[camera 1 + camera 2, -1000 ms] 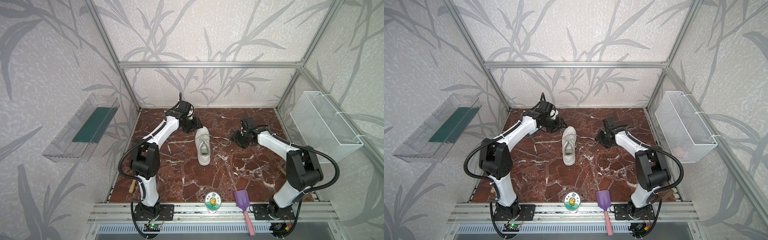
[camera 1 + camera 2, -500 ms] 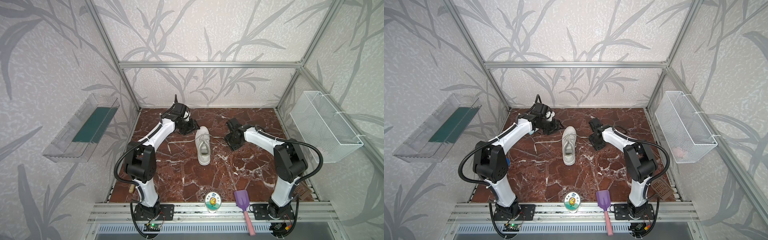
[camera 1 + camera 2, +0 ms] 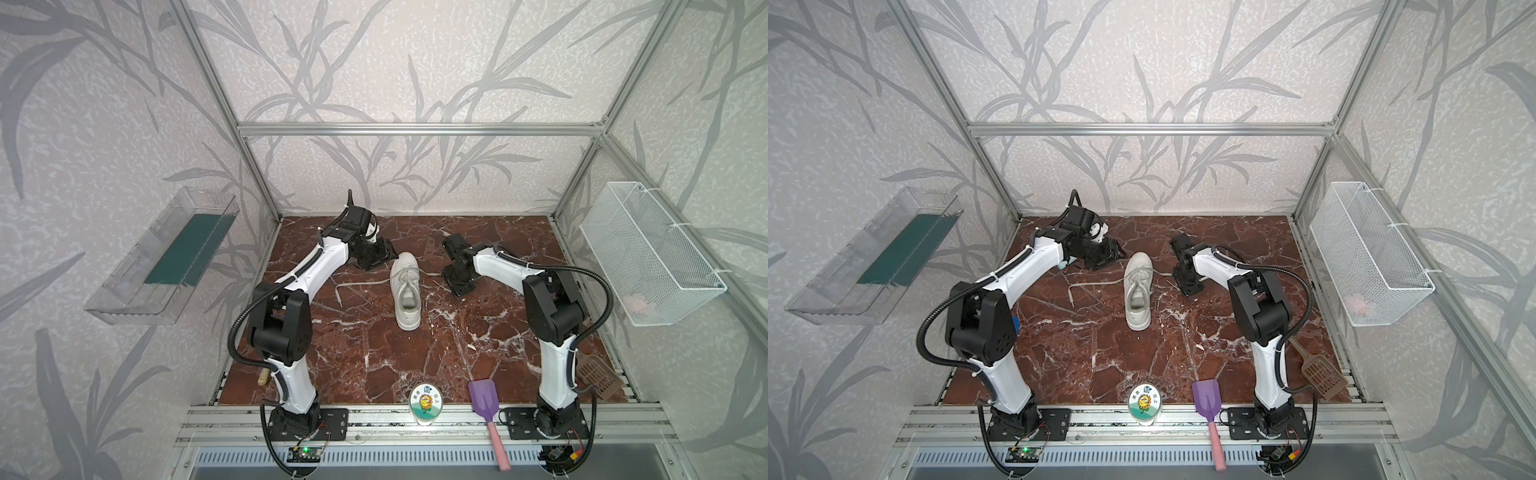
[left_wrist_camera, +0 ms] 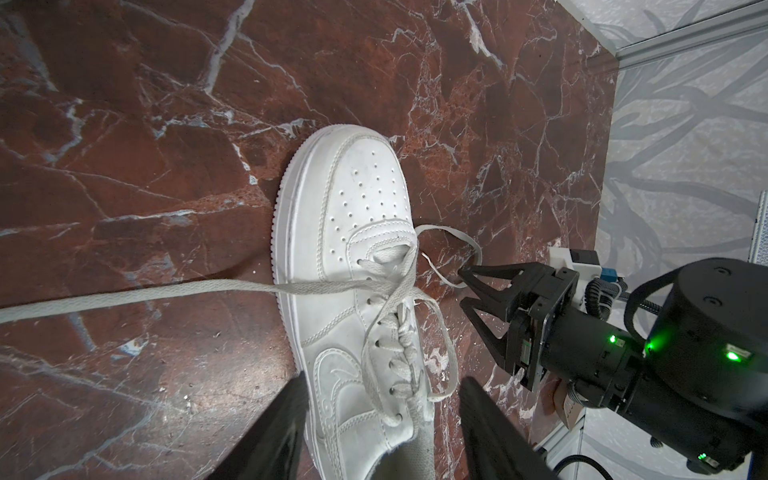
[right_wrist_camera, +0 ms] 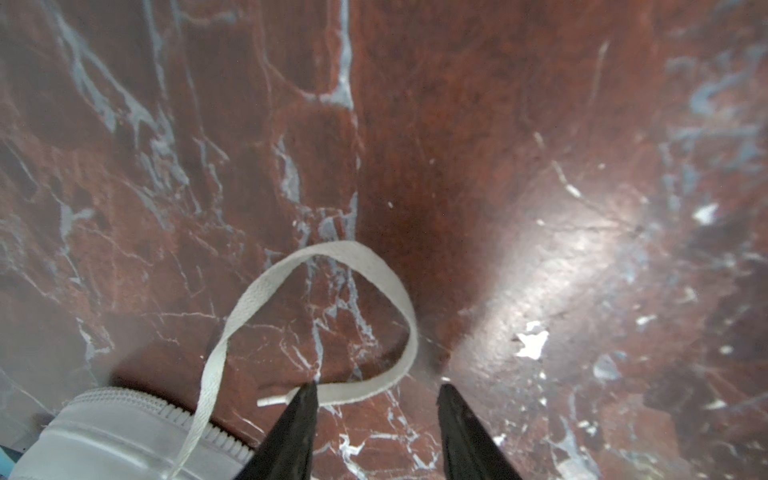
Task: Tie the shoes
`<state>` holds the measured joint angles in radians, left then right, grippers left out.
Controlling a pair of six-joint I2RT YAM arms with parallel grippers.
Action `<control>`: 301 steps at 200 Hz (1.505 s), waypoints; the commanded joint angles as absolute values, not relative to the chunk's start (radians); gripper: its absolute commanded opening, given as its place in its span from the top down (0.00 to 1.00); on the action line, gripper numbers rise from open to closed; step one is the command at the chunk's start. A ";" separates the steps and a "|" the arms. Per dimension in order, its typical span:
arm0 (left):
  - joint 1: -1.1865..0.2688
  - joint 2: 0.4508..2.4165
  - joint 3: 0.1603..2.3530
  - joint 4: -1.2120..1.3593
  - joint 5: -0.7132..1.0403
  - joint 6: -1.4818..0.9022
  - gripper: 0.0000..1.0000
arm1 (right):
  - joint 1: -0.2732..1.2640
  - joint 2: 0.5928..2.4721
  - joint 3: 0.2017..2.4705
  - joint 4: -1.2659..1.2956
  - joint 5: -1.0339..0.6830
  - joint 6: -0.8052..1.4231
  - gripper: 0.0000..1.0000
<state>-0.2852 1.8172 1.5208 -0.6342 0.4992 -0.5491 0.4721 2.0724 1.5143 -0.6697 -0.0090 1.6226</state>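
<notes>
Inside leaf-patterned walls, on a red-brown marble table, a white low-top sneaker sits at the far middle, toe pointing away, untied. The right jaws, spread and empty, hang low over the curled end of its flat white lace. The left jaws, also spread, stand just left of the toe. The lace-gathering step looks to be in hand; next, the right jaws need to close squarely on that end.

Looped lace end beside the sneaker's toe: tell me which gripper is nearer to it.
Right. The right gripper has its open fingertips at the looped lace end; the left gripper, also open, points at the sneaker from the opposite side.
</notes>
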 commanded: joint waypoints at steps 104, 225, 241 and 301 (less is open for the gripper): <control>-0.279 1.728 1.489 -0.653 0.467 -0.535 0.39 | 0.471 2.206 1.663 -0.915 0.077 1.459 0.81; -0.279 1.695 1.450 -0.636 0.457 -0.554 0.40 | 0.421 2.061 1.577 -0.902 0.189 1.184 0.63; -0.279 1.695 1.448 -0.635 0.457 -0.555 0.40 | 0.426 2.053 1.570 -0.911 0.173 1.200 0.60; -0.279 1.692 1.450 -0.638 0.451 -0.551 0.40 | 0.446 2.058 1.562 -0.893 0.106 1.257 0.60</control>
